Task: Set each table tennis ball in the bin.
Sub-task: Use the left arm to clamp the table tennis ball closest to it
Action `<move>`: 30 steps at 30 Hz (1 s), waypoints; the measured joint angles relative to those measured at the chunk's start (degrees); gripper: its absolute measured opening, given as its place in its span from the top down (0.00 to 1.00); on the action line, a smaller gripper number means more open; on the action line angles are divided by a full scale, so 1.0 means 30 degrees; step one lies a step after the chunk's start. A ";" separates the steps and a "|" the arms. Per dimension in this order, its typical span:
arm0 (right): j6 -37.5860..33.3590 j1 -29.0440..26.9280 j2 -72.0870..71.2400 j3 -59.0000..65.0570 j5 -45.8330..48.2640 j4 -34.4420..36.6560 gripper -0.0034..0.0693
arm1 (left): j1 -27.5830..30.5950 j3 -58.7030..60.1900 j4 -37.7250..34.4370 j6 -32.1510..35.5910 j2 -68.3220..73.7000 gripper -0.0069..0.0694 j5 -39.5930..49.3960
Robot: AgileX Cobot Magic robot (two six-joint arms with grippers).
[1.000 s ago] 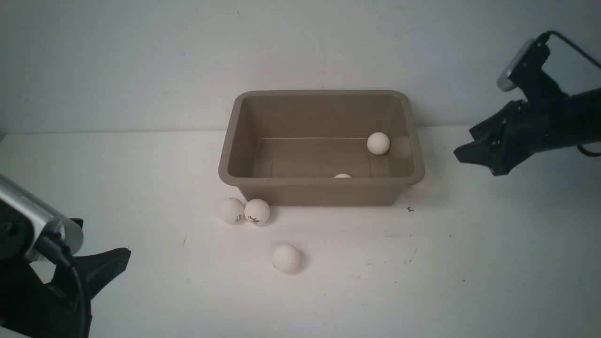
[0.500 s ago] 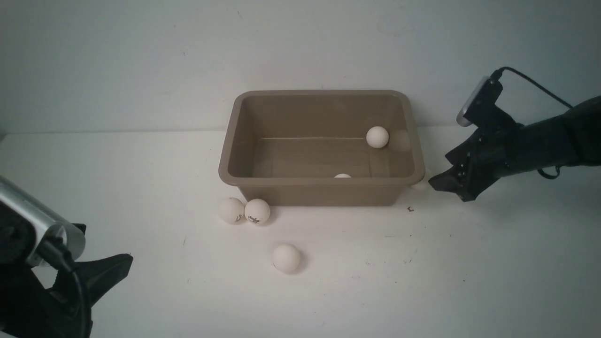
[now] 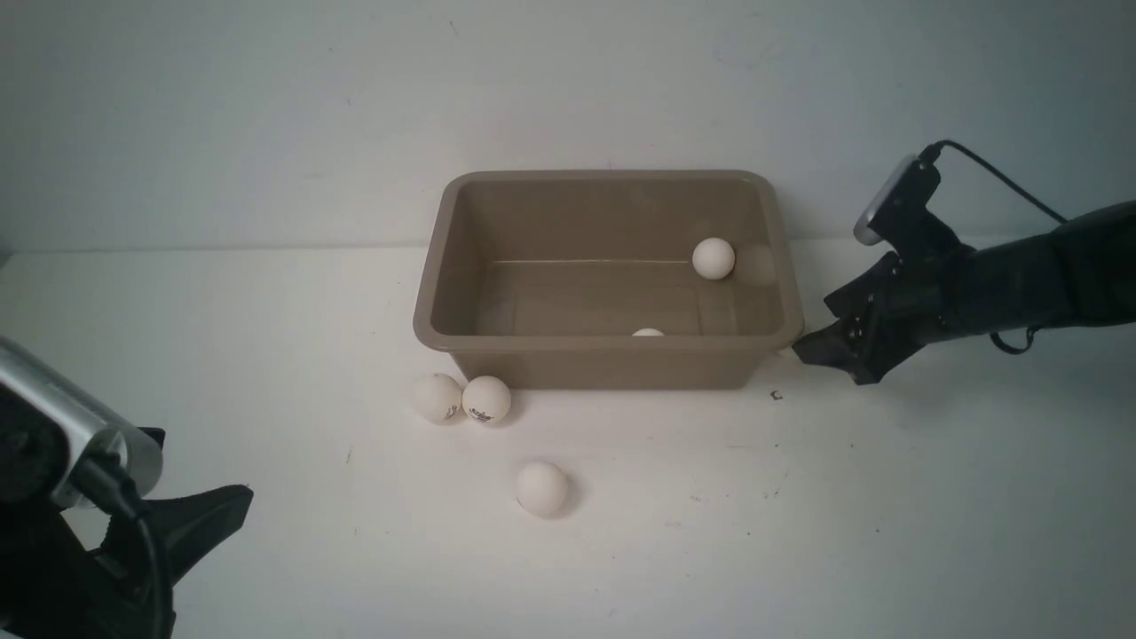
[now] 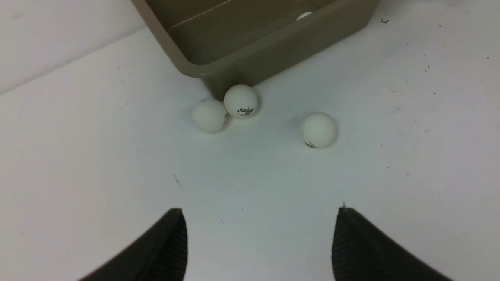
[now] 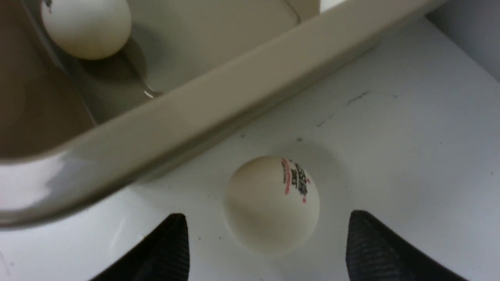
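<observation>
One table tennis ball lies beside the bin, between the wide-spread fingers of the right gripper, touching neither; the left gripper stands wide and empty.

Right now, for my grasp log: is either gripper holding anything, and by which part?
Nothing is held. The left gripper is open and empty; the right gripper is open, a ball lying untouched between its fingers.

ball: mostly hidden behind bin near wall | left pincer: cut off by frame edge
</observation>
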 joint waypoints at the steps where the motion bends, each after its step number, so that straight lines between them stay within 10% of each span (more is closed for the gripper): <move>1: -0.0098 0.0020 0.0000 -0.0012 -0.0018 0.0165 0.28 | 0.0000 0.0000 0.0000 0.0000 0.0000 0.32 0.0000; 19: -0.1141 0.0562 0.0956 -0.0037 -0.1236 0.1885 0.31 | -0.0032 0.0000 0.0000 0.0000 0.0000 0.32 0.0000; 30: -0.1061 0.0347 0.0370 -0.0062 -0.4432 0.4122 0.93 | -0.0032 0.0000 0.0000 0.0000 0.0000 0.32 0.0000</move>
